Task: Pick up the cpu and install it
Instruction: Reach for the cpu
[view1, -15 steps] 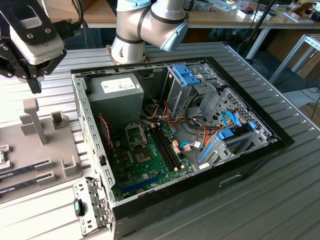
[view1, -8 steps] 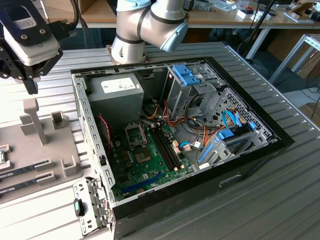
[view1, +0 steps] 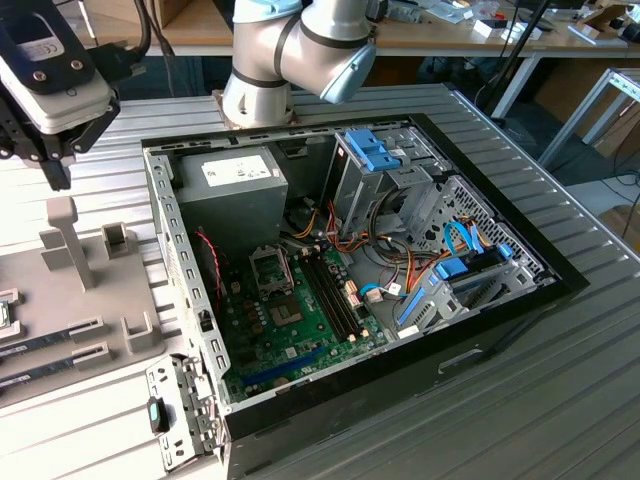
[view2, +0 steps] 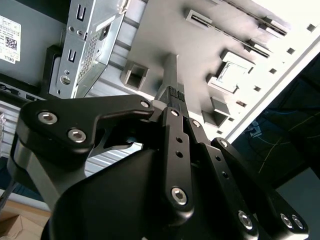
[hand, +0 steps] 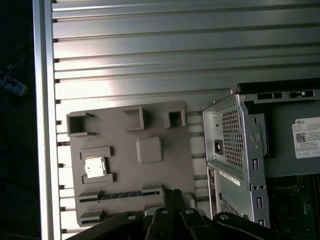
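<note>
The cpu (hand: 95, 166), a small silvery square, lies in a recess of the grey fixture plate (hand: 170, 165) beside the open computer case (view1: 500, 300); the second wrist view shows the cpu (view2: 234, 71) beyond the fingers. My gripper (view1: 52, 165) hangs above the plate's far end at the exterior view's left, well above the cpu and apart from it. In both wrist views the black fingers (view2: 172, 100) stand together with nothing between them, gripper (hand: 172, 195) shut. Inside the case, the socket (view1: 270, 268) on the green motherboard (view1: 300, 330) stands open.
A grey post (view1: 68, 240) and small blocks rise from the plate. Long memory sticks (view1: 55, 335) lie in its slots. The case holds a power supply (view1: 230, 180), blue drive brackets (view1: 375, 150) and orange cables (view1: 340, 235). A ribbed metal table (view1: 500, 420) surrounds everything.
</note>
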